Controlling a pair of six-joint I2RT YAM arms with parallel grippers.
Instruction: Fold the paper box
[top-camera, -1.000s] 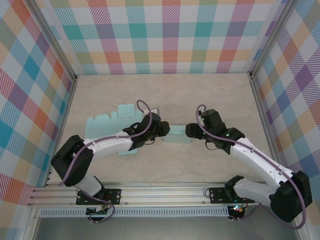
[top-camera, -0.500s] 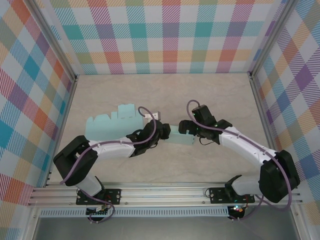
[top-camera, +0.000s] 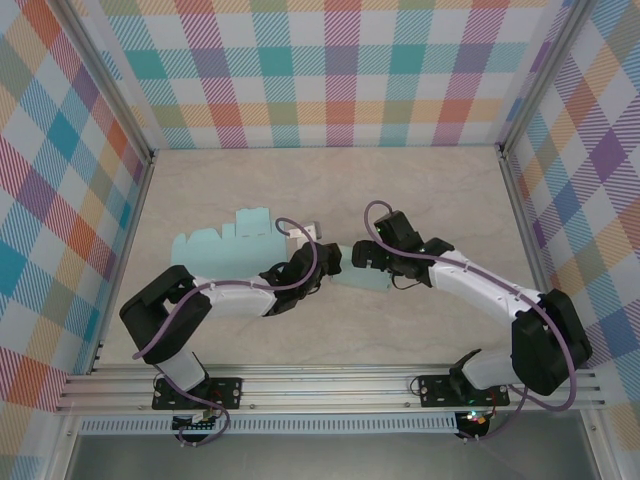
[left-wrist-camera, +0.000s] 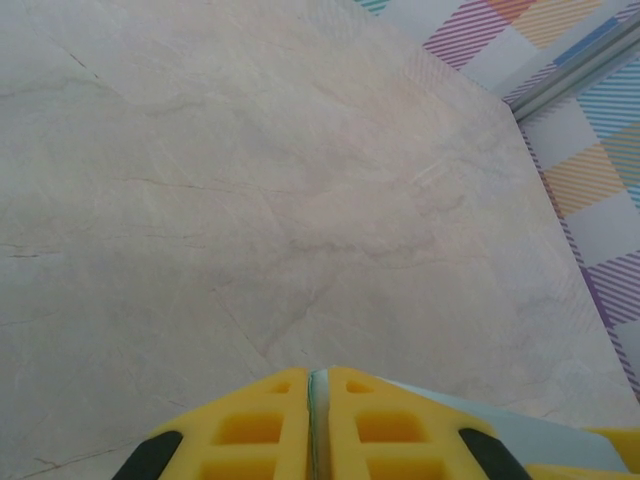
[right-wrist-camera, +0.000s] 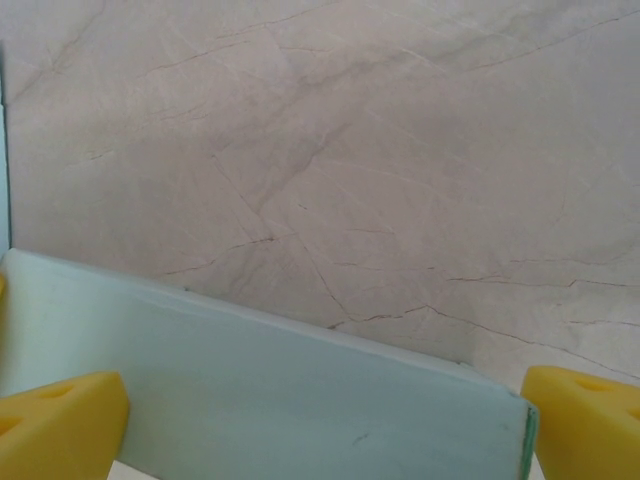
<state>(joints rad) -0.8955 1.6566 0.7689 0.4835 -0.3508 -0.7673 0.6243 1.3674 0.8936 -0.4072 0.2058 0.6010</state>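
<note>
Pale mint card, the paper box (top-camera: 225, 240) lies partly flat on the marbled counter (top-camera: 400, 190), left of centre, with its notched flaps towards the back wall. One panel reaches right to where the two arms meet.

The left claw (top-camera: 330, 262) is clamped on that panel. In the left wrist view its yellow fingers (left-wrist-camera: 260, 420) press together, with a thin mint edge pinched in the seam of the left claw (left-wrist-camera: 318, 380), and more of the paper box (left-wrist-camera: 520, 435) shows at lower right.

The right claw (top-camera: 362, 255) stands spread wide, just beside the left. In the right wrist view the right claw (right-wrist-camera: 320, 400) straddles a panel of the paper box (right-wrist-camera: 300, 350), one yellow fingertip (right-wrist-camera: 60, 415) at each end, and whether they touch the card cannot be told.
</note>
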